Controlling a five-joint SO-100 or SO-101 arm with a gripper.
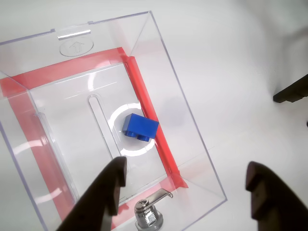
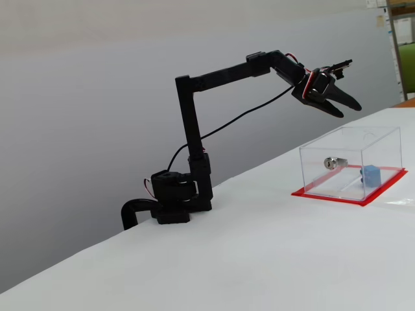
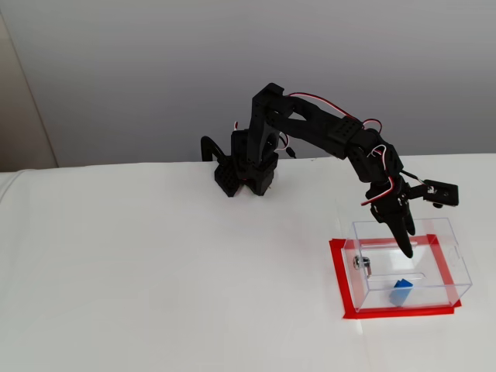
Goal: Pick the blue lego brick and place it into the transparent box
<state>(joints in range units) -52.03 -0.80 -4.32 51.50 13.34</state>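
Wrist view: the blue lego brick [image 1: 139, 128] lies on the floor of the transparent box [image 1: 192, 144], tipped on its side, studs facing down-frame, close against the red-edged wall on the right of that view. Its long axis runs roughly across the frame, slightly slanted. The silver lock [image 1: 148, 212] sits at the near wall, bottom centre.

Gripper [image 1: 185, 185]: fingers part open, nothing between them. One finger tip shows at lower left over the box interior, the other at lower right, outside the box wall as the camera sees it. The brick lies ahead of and below the gripper, nearer the left finger in this view.

In a fixed view the gripper [image 2: 347, 103] hangs above the box [image 2: 350, 146], clear of its top edge, pointing down and away from the base. The brick [image 2: 371, 175] rests low inside, towards the far right end, apart from the lock [image 2: 331, 162]. Another fixed view agrees: gripper [image 3: 406, 246] over the upper rim of the box [image 3: 453, 263], brick [image 3: 401, 292] at the front wall, apart from the fingertips.

Judgement: the placing looks done, brick in the box, jaws empty. What remains is a clean exit. The brick is below and forward of the tool, so a lift straight up and back should not disturb it. Main risk: a finger clipping the clear wall.
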